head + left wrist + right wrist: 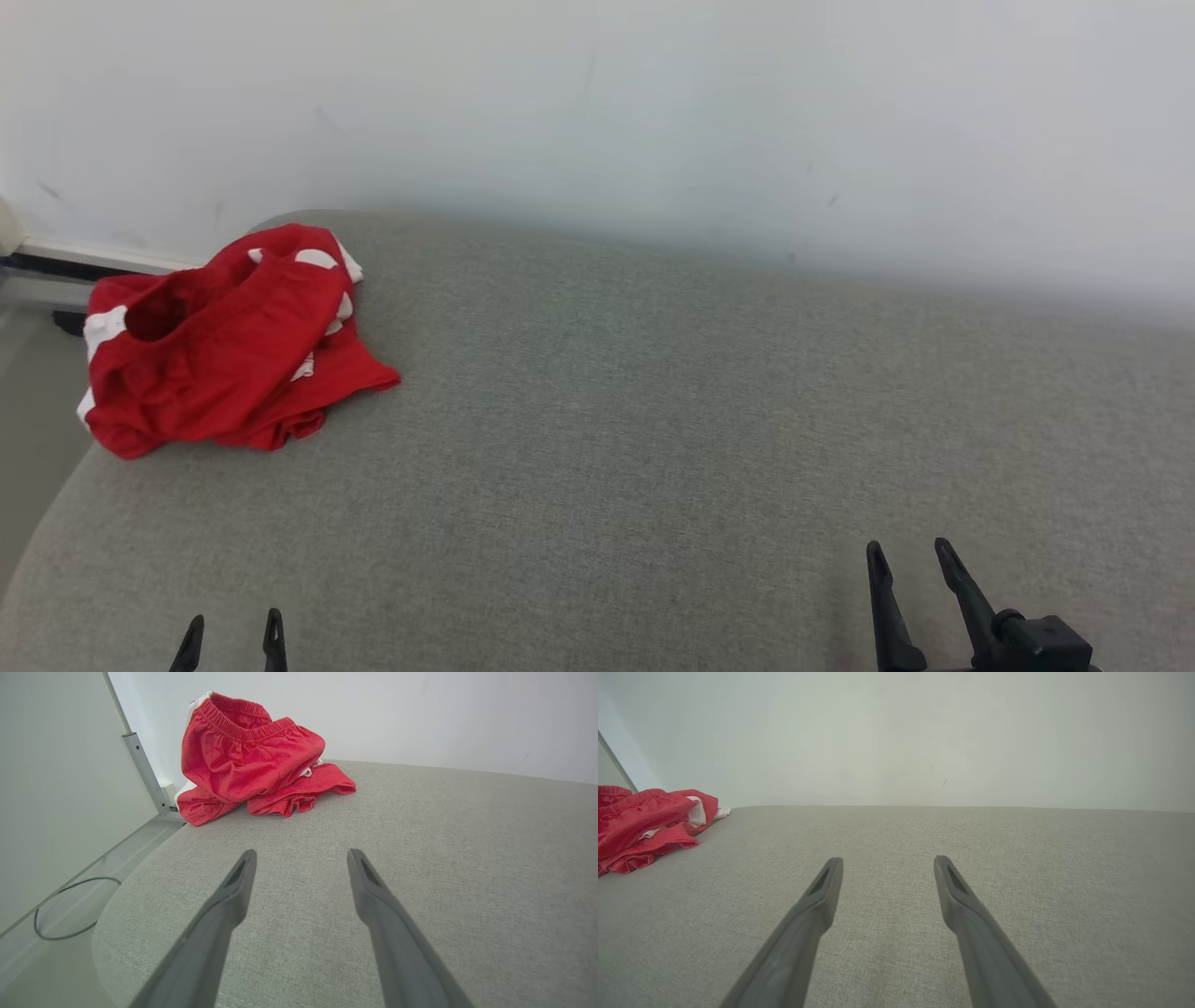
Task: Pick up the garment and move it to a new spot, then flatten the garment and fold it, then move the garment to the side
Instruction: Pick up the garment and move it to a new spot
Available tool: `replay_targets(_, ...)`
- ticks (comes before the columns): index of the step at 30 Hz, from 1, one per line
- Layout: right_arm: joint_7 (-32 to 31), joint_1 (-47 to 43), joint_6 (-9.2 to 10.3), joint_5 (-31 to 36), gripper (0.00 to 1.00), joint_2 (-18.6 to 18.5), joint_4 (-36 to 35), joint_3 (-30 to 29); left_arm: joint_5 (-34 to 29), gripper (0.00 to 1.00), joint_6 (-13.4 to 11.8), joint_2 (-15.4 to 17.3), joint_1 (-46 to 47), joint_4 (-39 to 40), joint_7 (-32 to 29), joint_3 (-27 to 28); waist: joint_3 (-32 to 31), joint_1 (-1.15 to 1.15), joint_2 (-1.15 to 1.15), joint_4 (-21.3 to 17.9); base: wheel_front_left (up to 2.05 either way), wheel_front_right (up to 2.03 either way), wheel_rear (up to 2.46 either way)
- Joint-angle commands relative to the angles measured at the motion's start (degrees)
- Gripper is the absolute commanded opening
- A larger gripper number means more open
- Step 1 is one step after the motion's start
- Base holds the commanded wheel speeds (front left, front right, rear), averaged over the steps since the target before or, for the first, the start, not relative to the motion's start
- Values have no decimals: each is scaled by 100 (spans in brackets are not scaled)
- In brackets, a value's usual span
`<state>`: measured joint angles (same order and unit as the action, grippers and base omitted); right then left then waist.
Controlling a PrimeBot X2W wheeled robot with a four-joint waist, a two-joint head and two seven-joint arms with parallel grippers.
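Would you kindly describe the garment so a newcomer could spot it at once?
Find the wide grey fabric surface below the white wall. At its far left corner lies a crumpled pair of elastic-waisted red shorts. Their bright red with white trim stands out against the plain grey.

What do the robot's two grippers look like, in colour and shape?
The left gripper and the right gripper each have two long, slim fingers, dark grey to black, tapering to narrow tips with a slot-like hollow. A black block sits at the right gripper's base.
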<state>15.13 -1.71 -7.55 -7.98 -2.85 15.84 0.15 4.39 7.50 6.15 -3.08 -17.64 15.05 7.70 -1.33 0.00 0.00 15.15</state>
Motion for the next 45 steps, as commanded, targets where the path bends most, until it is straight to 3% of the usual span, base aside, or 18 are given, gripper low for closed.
replay_targets(1, 5, 8, 12, 5, 100, -5, 10, -10, -35, 100, -15, -27, 49, 2, 18, -6, -31, 0, 0, 268, 0, 0, 0)
replay_targets(17, 4, -66, 12, -92, 100, -5, 109, -4, -88, 100, -28, -82, 49, -27, 18, 239, -208, 0, 0, 1152, 0, 0, 0)
replay_targets(30, 4, 273, 12, -68, 100, -6, 264, 262, 21, 100, -112, -202, -86, 204, 19, 659, -55, 0, 0, 1301, 0, 0, 0)
replay_targets(45, 4, 118, 12, -122, 100, -6, 183, 166, 7, 100, -277, -309, 34, 290, 19, 718, -108, 0, 0, 1243, 0, 0, 0)
